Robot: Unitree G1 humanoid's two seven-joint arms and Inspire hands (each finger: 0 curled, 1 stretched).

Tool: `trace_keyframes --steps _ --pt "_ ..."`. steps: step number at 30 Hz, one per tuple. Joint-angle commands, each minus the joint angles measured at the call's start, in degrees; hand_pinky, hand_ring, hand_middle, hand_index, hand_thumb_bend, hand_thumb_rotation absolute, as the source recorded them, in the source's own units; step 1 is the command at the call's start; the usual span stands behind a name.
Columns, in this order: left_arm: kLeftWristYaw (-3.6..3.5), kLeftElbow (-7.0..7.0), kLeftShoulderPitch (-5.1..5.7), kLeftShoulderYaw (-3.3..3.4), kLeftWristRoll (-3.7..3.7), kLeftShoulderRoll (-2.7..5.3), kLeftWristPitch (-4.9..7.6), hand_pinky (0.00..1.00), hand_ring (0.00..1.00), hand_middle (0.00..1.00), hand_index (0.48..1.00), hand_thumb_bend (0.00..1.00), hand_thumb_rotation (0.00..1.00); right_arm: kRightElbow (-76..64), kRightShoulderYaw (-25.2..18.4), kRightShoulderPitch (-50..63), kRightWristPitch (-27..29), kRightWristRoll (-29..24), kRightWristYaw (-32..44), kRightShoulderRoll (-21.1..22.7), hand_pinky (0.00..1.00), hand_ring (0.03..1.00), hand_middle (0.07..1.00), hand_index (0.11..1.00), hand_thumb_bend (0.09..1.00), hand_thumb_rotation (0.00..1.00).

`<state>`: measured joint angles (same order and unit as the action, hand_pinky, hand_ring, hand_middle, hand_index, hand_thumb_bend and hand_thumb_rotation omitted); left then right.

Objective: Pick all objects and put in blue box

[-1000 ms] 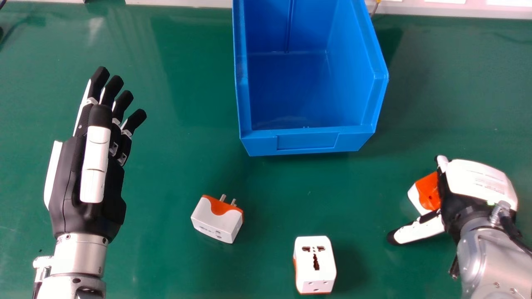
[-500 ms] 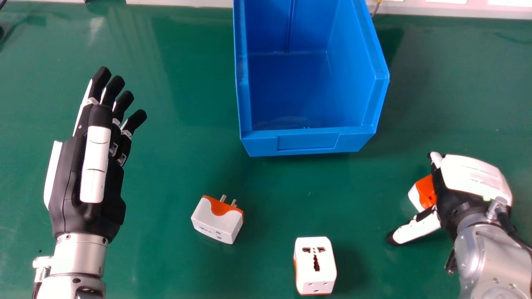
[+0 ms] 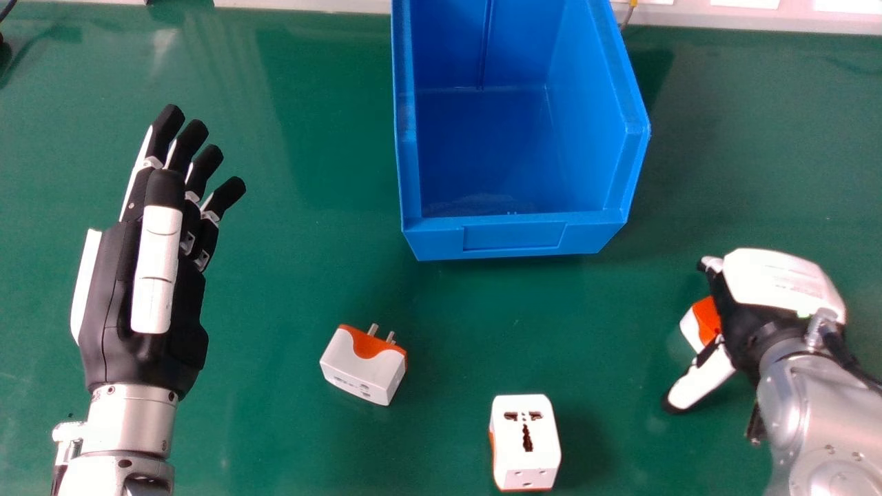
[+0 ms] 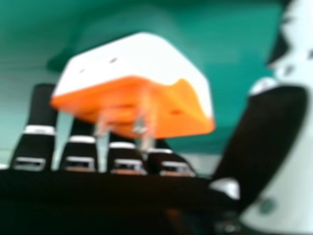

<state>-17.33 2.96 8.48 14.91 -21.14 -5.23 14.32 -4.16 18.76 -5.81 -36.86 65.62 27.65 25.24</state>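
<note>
over the green table (image 3: 296,275), the right hand (image 3: 775,282) opens beside a plug (image 3: 707,318), presumably to grasp it. the left hand (image 3: 157,269) is relaxed.

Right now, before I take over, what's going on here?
The robot's right hand is open around an orange-and-white plug adapter, not closed on it; I can't tell whether they touch. Two more adapters sit on the green table, nearer the robot than the blue box. The left hand is open at the head view's left, holding nothing. None of these three adapters is boxed yet.
</note>
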Motion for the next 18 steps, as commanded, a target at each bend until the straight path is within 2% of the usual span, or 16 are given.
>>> trace_keyframes --steps 1,4,5,8,9,12,14,15,18 --pt "-0.1 1.76 0.08 -0.07 -0.12 -0.4 0.3 0.88 0.94 0.96 0.942 0.83 0.77 1.24 0.73 0.69 -1.17 0.99 2.63 1.24 0.53 0.687 0.793 0.878 0.844 0.17" --pt "-0.34 1.96 0.15 -0.1 -0.55 -0.38 0.09 0.88 0.94 0.96 0.942 0.83 0.77 1.05 1.02 0.52 -1.87 2.08 3.61 1.31 0.53 0.687 0.793 0.878 0.844 0.17" --pt "-0.46 1.91 0.09 -0.07 -0.75 -0.37 0.06 0.88 0.94 0.95 0.939 0.84 0.76 0.77 0.91 0.62 -2.01 2.34 3.66 1.19 0.46 0.604 0.73 0.834 0.787 0.14" --pt "-0.54 1.89 -0.05 -0.06 -1.0 -0.39 -0.09 0.88 0.94 0.95 0.939 0.84 0.76 -0.3 -0.13 1.09 -2.3 1.67 2.27 0.34 0.46 0.604 0.73 0.834 0.787 0.14" --pt "-0.57 1.98 -0.03 -0.11 -1.04 -0.4 -0.16 0.87 0.94 0.95 0.936 0.83 0.76 -0.81 -0.48 1.3 -2.45 1.37 1.68 0.03 0.41 0.551 0.68 0.795 0.741 0.11" --pt "-0.25 2.07 -0.08 -0.19 -0.72 -0.37 -0.29 0.87 0.94 0.95 0.936 0.83 0.76 -1.89 -1.09 1.73 -2.33 0.98 0.47 -0.53 0.41 0.551 0.68 0.795 0.741 0.11" --pt "0.06 2.12 -0.09 -0.28 -0.1 -0.46 -0.32 0.87 0.94 0.95 0.936 0.83 0.76 -2.63 -1.79 2.19 -1.7 0.04 -1.06 -1.03 0.41 0.551 0.68 0.795 0.741 0.11" --pt "0.1 2.28 -0.05 -0.32 -0.06 -0.46 -0.47 0.87 0.94 0.95 0.934 0.83 0.76 -2.94 -1.93 2.37 -1.42 -0.22 -1.66 -1.12 0.39 0.522 0.651 0.766 0.697 0.09" --pt "-0.06 2.49 -0.02 -0.27 -0.56 -0.24 -0.67 0.87 0.94 0.95 0.934 0.83 0.76 -3.55 -2.03 2.62 -0.85 -1.06 -2.89 -1.1 0.39 0.522 0.651 0.766 0.697 0.09"
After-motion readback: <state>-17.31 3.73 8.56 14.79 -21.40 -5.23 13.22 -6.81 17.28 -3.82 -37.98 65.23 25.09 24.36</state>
